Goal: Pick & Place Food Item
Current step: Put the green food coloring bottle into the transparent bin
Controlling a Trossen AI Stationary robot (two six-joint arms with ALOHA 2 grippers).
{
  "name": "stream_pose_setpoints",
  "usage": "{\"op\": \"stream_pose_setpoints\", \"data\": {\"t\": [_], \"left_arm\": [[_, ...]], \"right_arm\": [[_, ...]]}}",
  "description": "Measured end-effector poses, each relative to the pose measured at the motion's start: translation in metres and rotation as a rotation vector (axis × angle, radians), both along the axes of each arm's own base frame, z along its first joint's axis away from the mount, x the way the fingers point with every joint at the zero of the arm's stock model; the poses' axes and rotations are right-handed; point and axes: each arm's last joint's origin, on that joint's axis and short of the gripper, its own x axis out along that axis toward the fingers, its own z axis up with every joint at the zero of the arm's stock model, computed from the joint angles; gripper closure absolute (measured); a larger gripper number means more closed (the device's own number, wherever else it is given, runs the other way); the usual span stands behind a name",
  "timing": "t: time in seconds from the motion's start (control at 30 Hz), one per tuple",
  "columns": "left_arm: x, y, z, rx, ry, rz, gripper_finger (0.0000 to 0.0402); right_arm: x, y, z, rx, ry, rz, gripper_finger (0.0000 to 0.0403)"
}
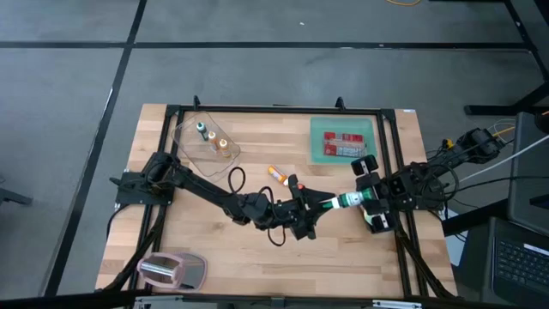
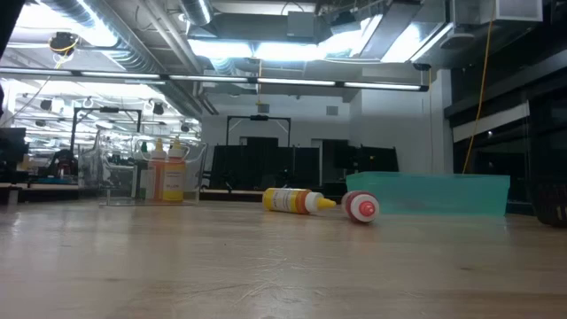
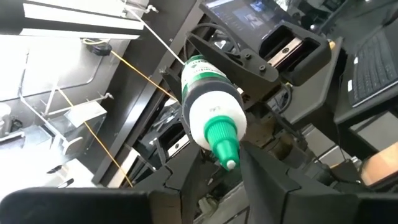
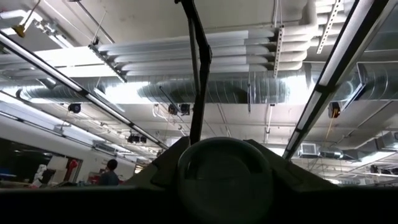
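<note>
Mid-handover, judged from layout. Green-capped bottle (image 1: 340, 202) held aloft above right part of table. Right gripper (image 1: 364, 201) clamped on base end. Left gripper (image 1: 310, 209) at cap end, grip not discernible. Farther: orange bottle (image 1: 275, 173) and red-capped bottle (image 2: 361, 207) lying loose; teal tray (image 1: 319, 130) and clear bin (image 1: 184, 133) beyond. Placement outstanding.

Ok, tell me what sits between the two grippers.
A green-capped white bottle spans from the left gripper to the right gripper, clearest in the high view.
</note>
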Motion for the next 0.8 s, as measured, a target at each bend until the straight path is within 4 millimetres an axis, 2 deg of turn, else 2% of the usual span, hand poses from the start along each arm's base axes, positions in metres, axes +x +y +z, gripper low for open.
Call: {"op": "stream_pose_setpoints", "data": {"t": [0.2, 0.43, 0.57, 0.8], "left_arm": [[-0.001, -0.001, 0.000, 0.004, 0.004, 0.013, 0.0295], [-0.007, -0.012, 0.002, 0.044, 0.013, 0.097, 0.0288], [-0.009, -0.017, 0.003, 0.058, 0.008, 0.071, 0.0275], [-0.007, -0.015, 0.003, 0.049, -0.012, 0.021, 0.0251]], "right_arm": [[0.000, 0.000, 0.000, 0.001, 0.005, -0.004, 0.0270], [0.000, -0.001, 0.000, 0.001, 0.003, -0.033, 0.0270], [0.001, -0.001, 0.000, -0.001, 0.003, -0.046, 0.0270], [0.002, -0.004, 0.000, 0.008, 0.005, -0.042, 0.0270]]}}
